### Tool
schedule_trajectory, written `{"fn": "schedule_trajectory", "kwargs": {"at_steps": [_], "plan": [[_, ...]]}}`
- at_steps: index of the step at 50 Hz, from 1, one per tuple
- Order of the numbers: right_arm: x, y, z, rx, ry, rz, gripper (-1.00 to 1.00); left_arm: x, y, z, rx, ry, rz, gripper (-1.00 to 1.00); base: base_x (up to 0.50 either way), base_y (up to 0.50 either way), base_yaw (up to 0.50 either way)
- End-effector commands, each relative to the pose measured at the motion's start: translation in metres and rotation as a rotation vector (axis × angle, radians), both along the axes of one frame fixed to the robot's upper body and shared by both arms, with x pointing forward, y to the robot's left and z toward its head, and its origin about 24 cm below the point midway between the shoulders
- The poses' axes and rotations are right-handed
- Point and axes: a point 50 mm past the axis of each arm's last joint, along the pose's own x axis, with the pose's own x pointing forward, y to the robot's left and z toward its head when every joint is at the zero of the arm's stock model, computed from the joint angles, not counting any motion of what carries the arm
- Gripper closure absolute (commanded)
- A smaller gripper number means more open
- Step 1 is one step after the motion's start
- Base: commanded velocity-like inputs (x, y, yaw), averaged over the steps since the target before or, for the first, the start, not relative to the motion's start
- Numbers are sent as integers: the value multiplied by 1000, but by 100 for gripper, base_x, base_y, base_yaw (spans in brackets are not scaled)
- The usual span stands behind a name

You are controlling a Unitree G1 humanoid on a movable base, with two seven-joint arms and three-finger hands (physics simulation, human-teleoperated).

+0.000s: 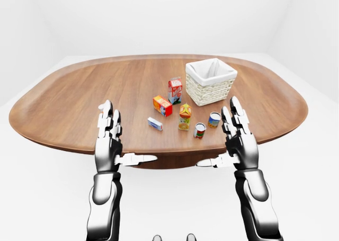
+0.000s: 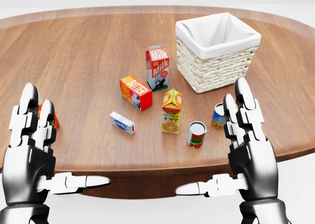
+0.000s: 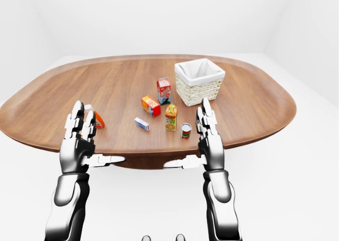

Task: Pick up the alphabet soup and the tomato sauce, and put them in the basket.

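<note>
The tomato sauce can (image 2: 196, 134), red and green with a white lid, stands upright near the bottom edge of the wooden table (image 2: 88, 47) in the head view. Just to its right is the alphabet soup can (image 2: 217, 116), blue and yellow, partly hidden behind my right hand's fingers (image 2: 242, 108). The wicker basket (image 2: 216, 69) with a white liner sits above both cans, at the upper right. My right hand (image 2: 211, 145) is held up with fingers spread, open, touching nothing. On the left side my left hand (image 2: 66, 143) is raised the same way, open and empty.
A milk carton (image 2: 157, 67), a red butter box (image 2: 135, 92), an orange juice carton (image 2: 171, 111) and a small white box (image 2: 122, 122) stand left of the cans. A ketchup bottle (image 3: 98, 119) is mostly hidden behind my left fingers. The table's near edge (image 2: 147, 167) runs just above my thumbs.
</note>
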Motion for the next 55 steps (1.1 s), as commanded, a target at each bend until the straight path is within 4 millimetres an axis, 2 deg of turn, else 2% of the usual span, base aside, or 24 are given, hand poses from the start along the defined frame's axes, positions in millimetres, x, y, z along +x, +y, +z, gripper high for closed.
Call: {"fn": "schedule_trajectory", "kwargs": {"at_steps": [1, 3, 4, 6, 7, 9, 11, 41, 42, 44, 47, 55], "plan": [[-1, 0, 0, -6, -2, 1, -100, 0, 0, 1, 4, -5, 9, -100, 23, 0, 0], [-1, 0, 1, -7, -2, 1, -100, 1, 0, 0, 5, 1, 10, -100, 23, 0, 0], [0, 0, -8, -5, 35, 3, -100, 1, 0, 0, 5, 2, 9, -100, 24, 0, 0], [0, 0, -3, -7, 14, 3, -100, 1, 0, 0, 7, 2, 9, -100, 23, 0, 0], [1, 1, -12, -5, 55, 6, -100, 0, 0, 0, 7, 1, 10, -100, 24, 0, 0], [0, 1, -2, -6, 8, 4, -100, 0, 0, 0, 8, 1, 12, -100, 24, 0, 0], [-1, 1, 0, -7, 1, 4, -100, 0, 0, 0, 9, 2, 12, -100, 24, 0, 0], [-1, 1, -2, -6, 9, 7, -100, 0, 0, 0, 14, 3, 15, -100, 24, 0, 0], [-1, 1, -3, -6, 13, 7, -100, 0, 0, 0, 14, 3, 15, -100, 24, 0, 0], [1, 2, -21, -4, 90, 12, -100, 0, 0, 0, 14, 3, 15, -100, 24, 0, 0], [-1, 1, -2, -10, 9, 4, -100, 1, 0, -2, 23, 12, 15, -100, 24, 0, 0], [-1, 1, -2, -11, 9, 3, -100, 1, 0, -3, 23, 13, 13, -100, 24, 0, 0]]}}
